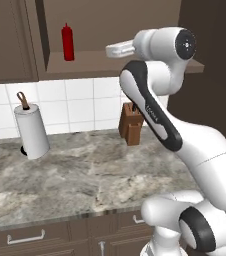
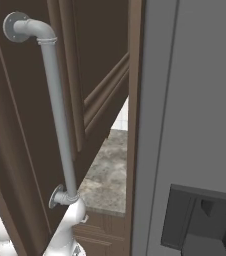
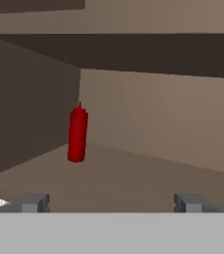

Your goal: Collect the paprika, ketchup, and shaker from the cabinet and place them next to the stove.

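Ketchup (image 1: 67, 42) stands upright on the shelf of the open cabinet (image 1: 15, 45), toward the left end of the niche, near the left inner wall and close to the back wall. In the hand view the ketchup (image 3: 77, 134) sits left of centre, well ahead of the fingertips (image 3: 34, 202), apart from them.

Gripper (image 3: 112, 203): 2 tips spread wide at the bottom of the hand view, nothing between them, shelf floor visible in the gap. Not touching the bottle.

Arm (image 1: 155, 115) rises from lower right of the left base view, upper link level with the shelf edge, hand end pointing left toward the niche.

On the counter (image 1: 85, 175) below: paper towel roll (image 1: 31, 131) on its stand at left against the tiled wall, knife block (image 1: 131, 125) at right beside the arm.

Right base view: a door with a long grey handle (image 2: 57, 110) close to the camera; a strip of counter beyond it.
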